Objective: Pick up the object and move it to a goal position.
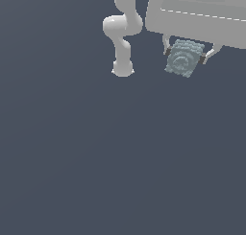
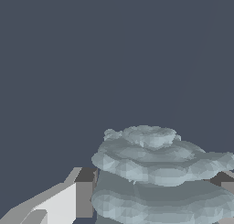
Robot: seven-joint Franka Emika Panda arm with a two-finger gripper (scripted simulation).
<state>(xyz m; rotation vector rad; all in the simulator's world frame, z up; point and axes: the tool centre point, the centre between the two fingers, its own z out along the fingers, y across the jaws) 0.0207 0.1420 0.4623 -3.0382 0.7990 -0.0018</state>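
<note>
The object (image 1: 184, 58) is a pale blue-grey squarish block with ridged concentric rings on its face. It hangs near the top right of the exterior view, tilted slightly, with my gripper (image 1: 185, 55) shut on it, one finger pressing each side. The wrist view shows the object (image 2: 155, 173) from close up as stacked ridged layers, with a dark-tipped finger (image 2: 84, 191) against one side and the other finger (image 2: 224, 181) at the frame's edge. No goal marker shows in either view.
The arm's white base and lower links (image 1: 122, 42) stand to the exterior view's left of the gripper. A plain dark grey floor (image 1: 120, 157) fills everything else.
</note>
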